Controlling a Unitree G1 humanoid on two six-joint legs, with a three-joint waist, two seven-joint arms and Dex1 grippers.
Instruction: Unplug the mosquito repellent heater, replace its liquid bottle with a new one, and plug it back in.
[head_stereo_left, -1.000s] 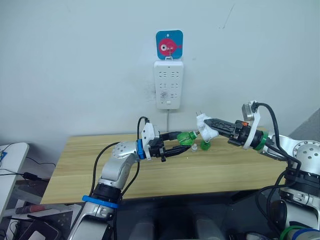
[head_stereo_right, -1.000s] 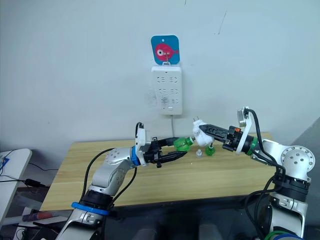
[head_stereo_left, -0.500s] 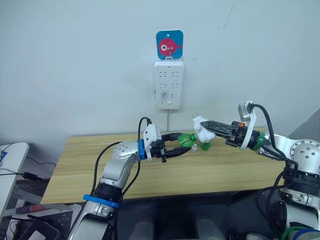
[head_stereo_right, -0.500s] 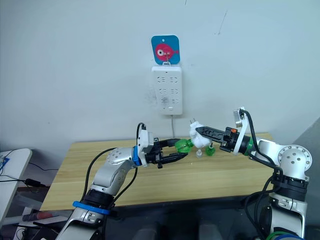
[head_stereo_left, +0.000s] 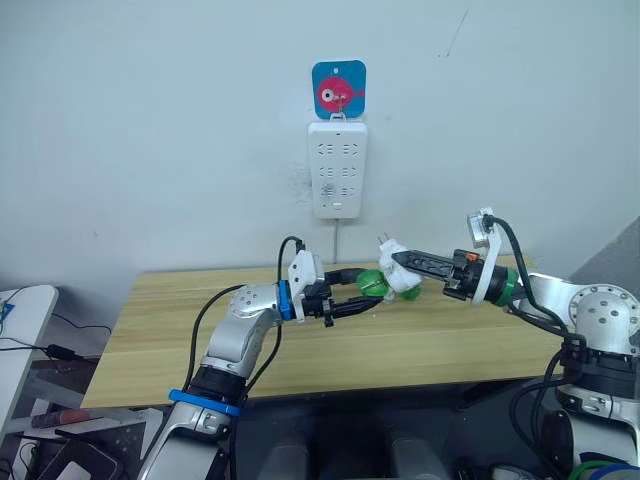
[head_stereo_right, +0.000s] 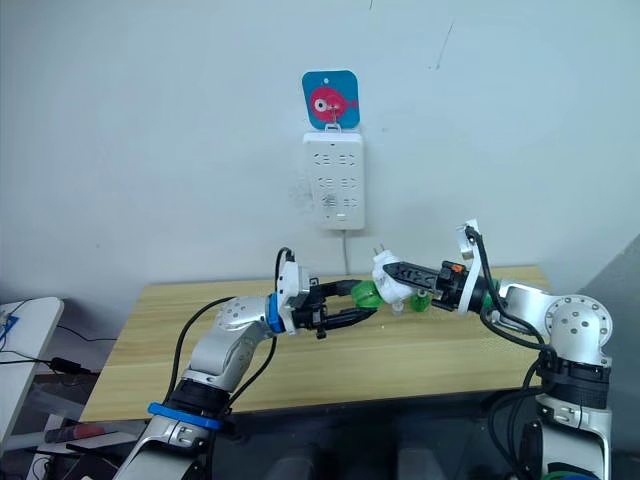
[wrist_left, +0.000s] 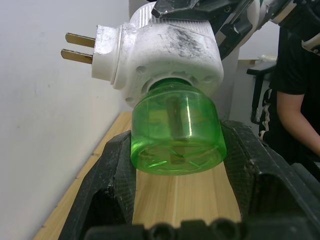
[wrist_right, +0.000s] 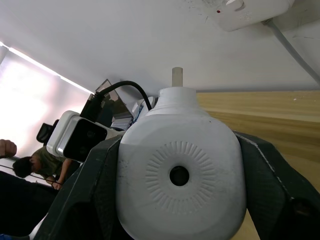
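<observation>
Above the middle of the wooden table (head_stereo_left: 180, 340), my right gripper (head_stereo_left: 398, 264) is shut on the white mosquito repellent heater (head_stereo_left: 403, 278), whose two prongs (wrist_left: 79, 48) point toward the wall. My left gripper (head_stereo_left: 366, 291) is shut on a small green bottle (wrist_left: 176, 131). The bottle's neck sits in the heater's (wrist_left: 167, 47) screw socket, so both grippers meet there. The heater's round end (wrist_right: 180, 176) faces the right wrist view between its two black fingers (wrist_right: 85, 200). A second green bottle (head_stereo_right: 421, 300) stands on the table just behind the heater.
A tall white power strip (head_stereo_left: 338, 168) hangs on the wall above the table's back edge, its cord dropping behind the table, with a blue and pink tag (head_stereo_left: 339, 89) above it. A person's arm (wrist_left: 295, 105) shows beyond the table.
My right gripper has carried the heater to the left, onto the green bottle held by my left gripper. The two were slightly apart before. The left gripper edged a little right.
</observation>
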